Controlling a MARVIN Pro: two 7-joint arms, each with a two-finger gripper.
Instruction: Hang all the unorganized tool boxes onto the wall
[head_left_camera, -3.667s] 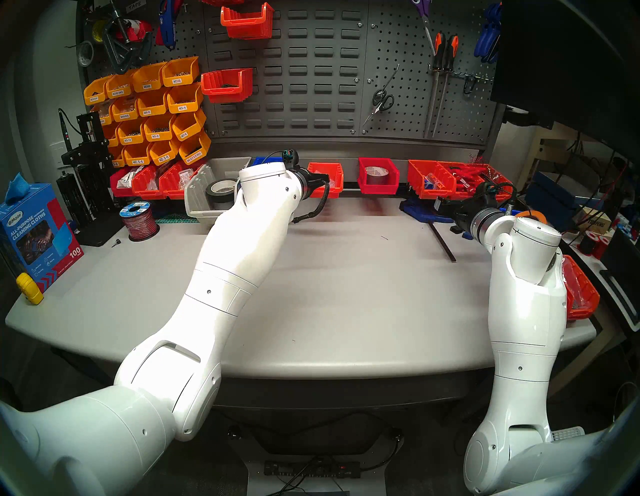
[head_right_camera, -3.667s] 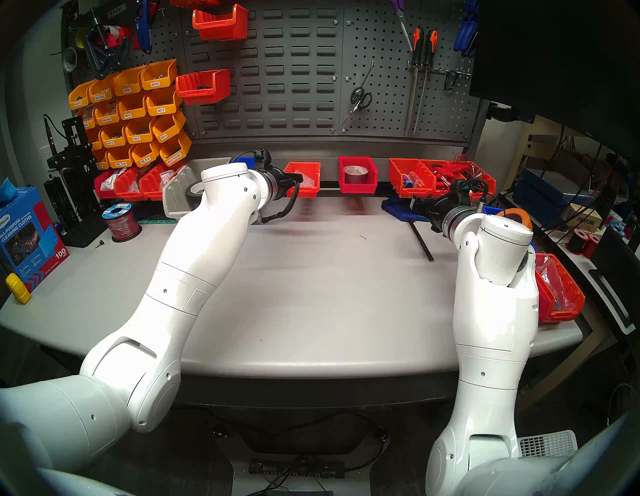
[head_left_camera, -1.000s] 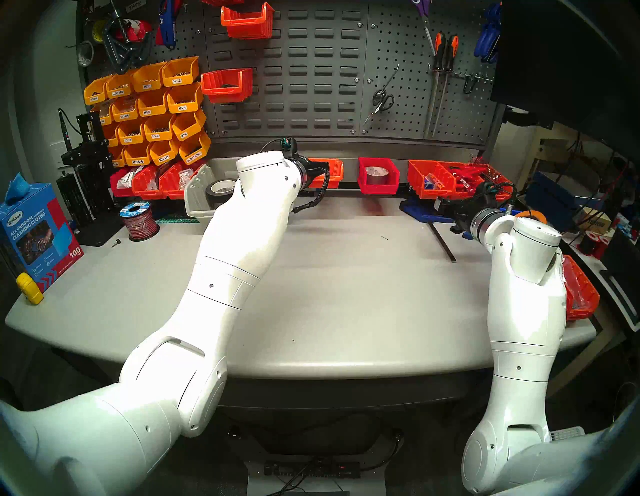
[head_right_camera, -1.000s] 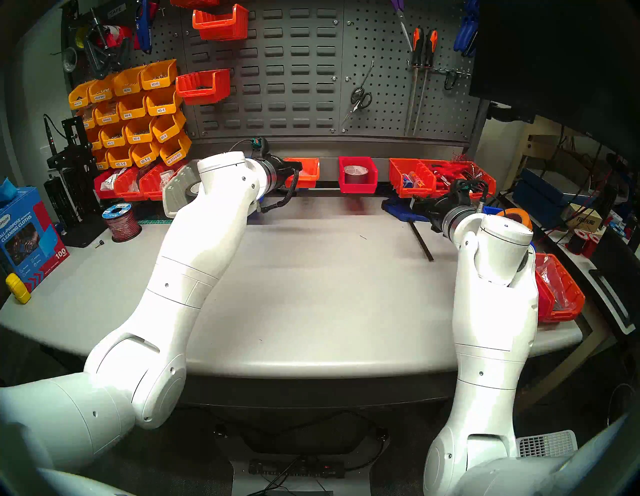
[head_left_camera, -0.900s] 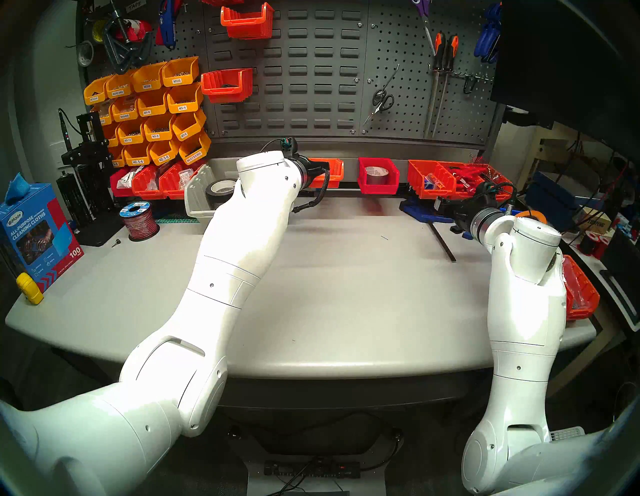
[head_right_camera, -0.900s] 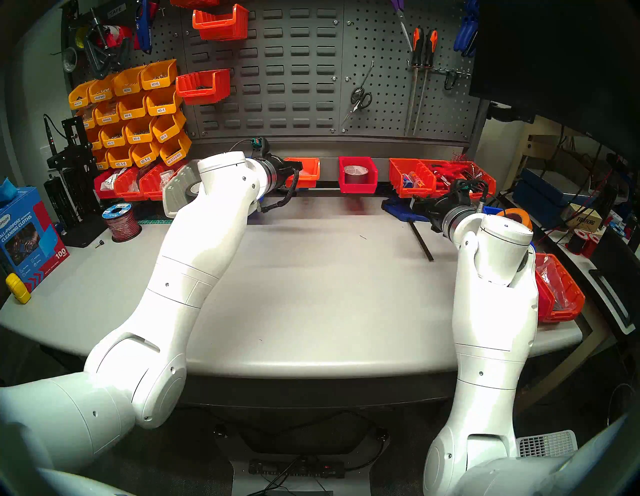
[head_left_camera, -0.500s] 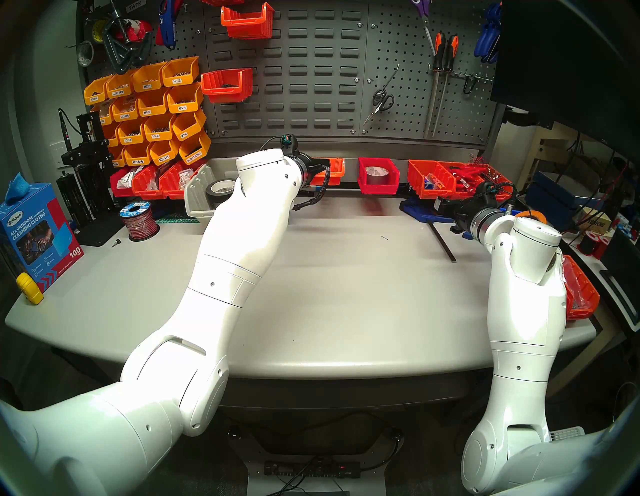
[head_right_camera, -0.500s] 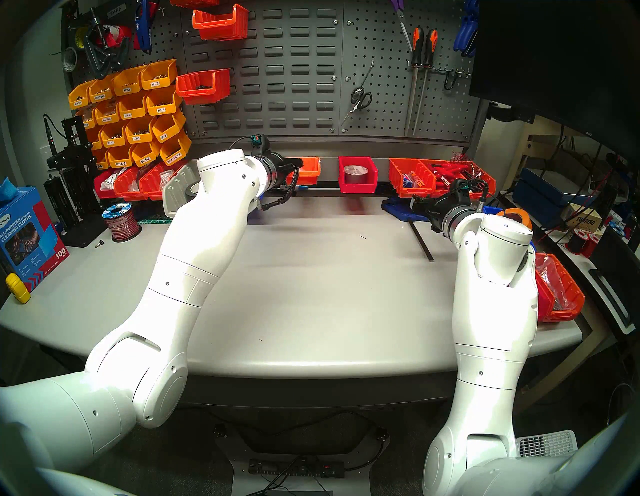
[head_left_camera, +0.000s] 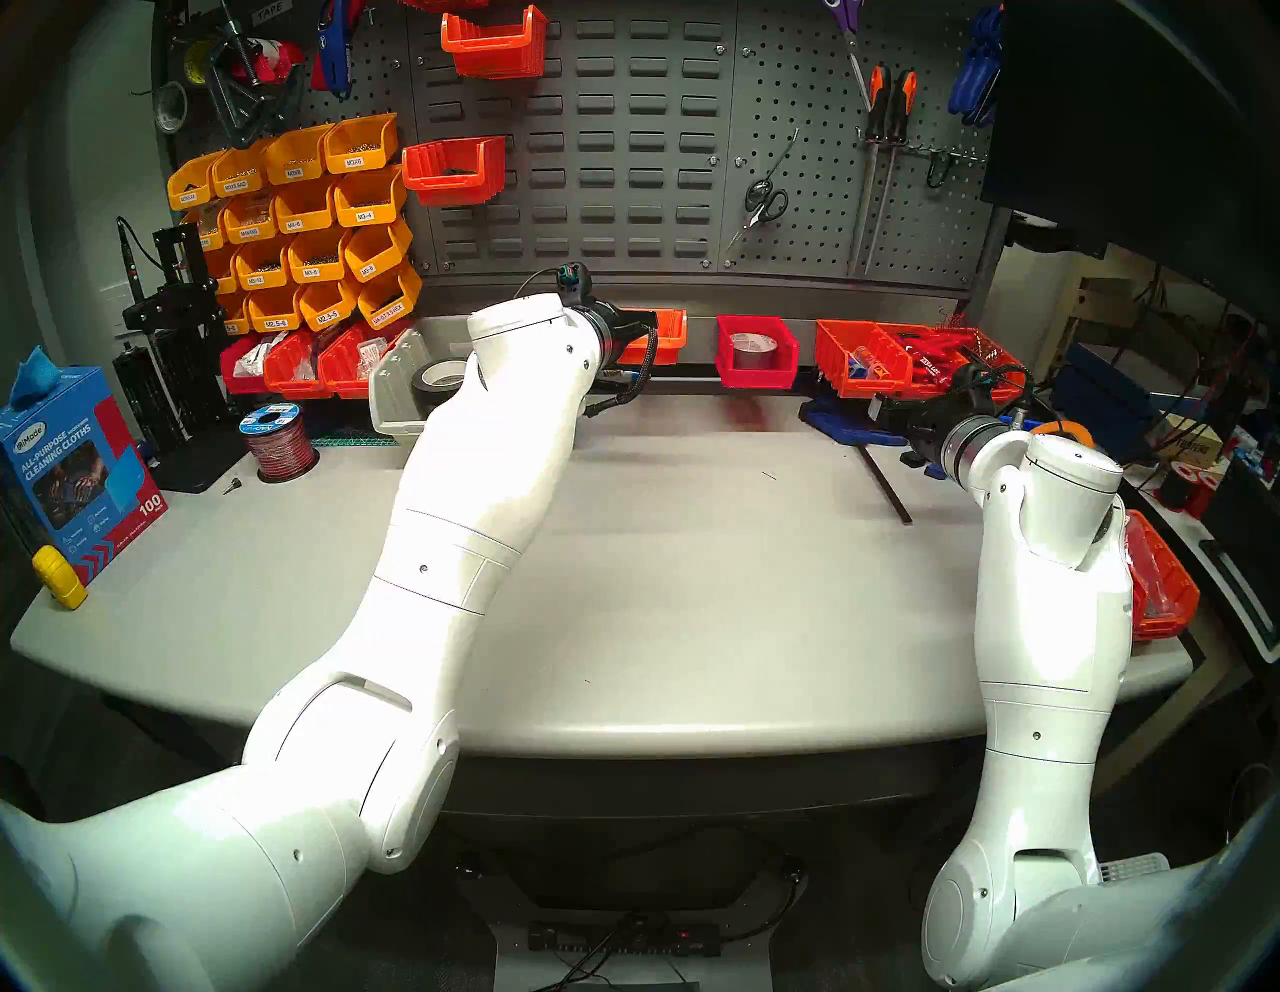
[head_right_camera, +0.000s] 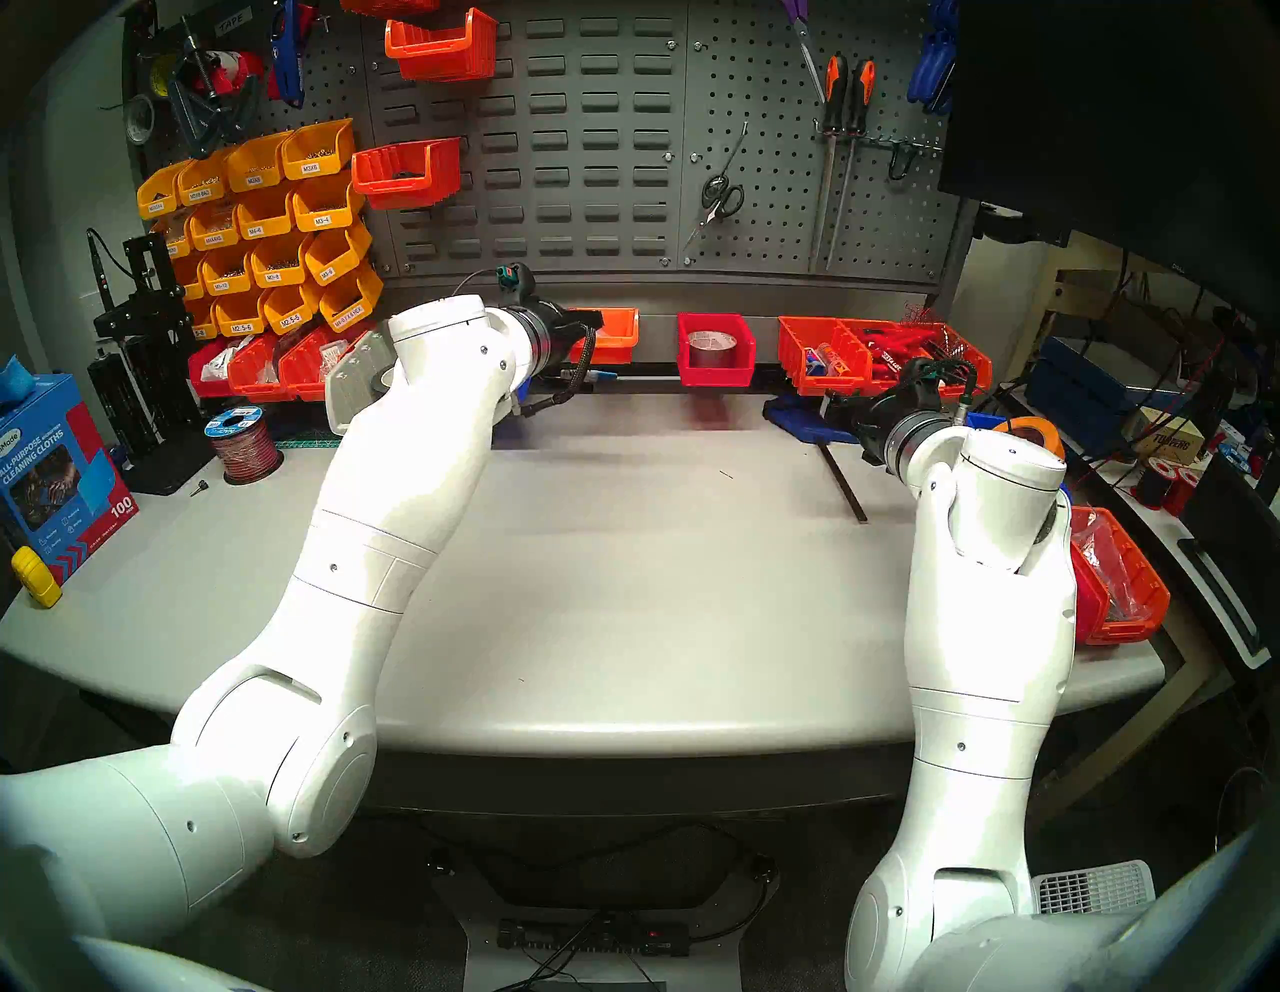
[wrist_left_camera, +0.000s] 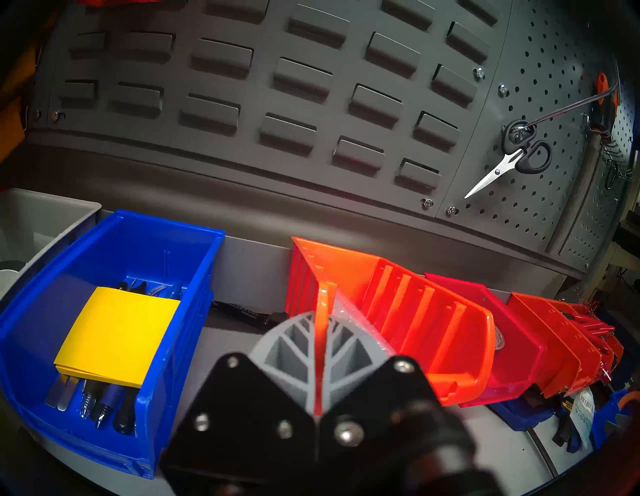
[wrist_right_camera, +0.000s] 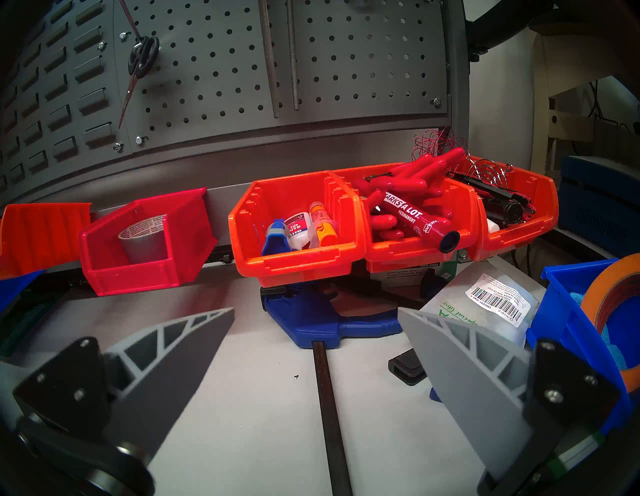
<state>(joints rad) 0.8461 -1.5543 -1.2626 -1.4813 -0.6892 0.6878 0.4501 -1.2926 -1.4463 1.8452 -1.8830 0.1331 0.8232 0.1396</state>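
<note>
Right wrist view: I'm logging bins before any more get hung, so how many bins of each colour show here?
Orange-red bins: 4 (three side by side, one cut off at the left edge)
Red bins: 1
Blue bins: 2 (one at each side edge)
Total: 7

Overhead light falling evenly, glaring off white arm shells (head_left_camera: 478, 443). Soft shadows lying under arms on table (head_left_camera: 692, 589). Fisheye bending wall (head_left_camera: 623, 138) lines, dark rim vignetting corners. Left wrist view blurring on near black mount; red bins oversaturating.
</note>
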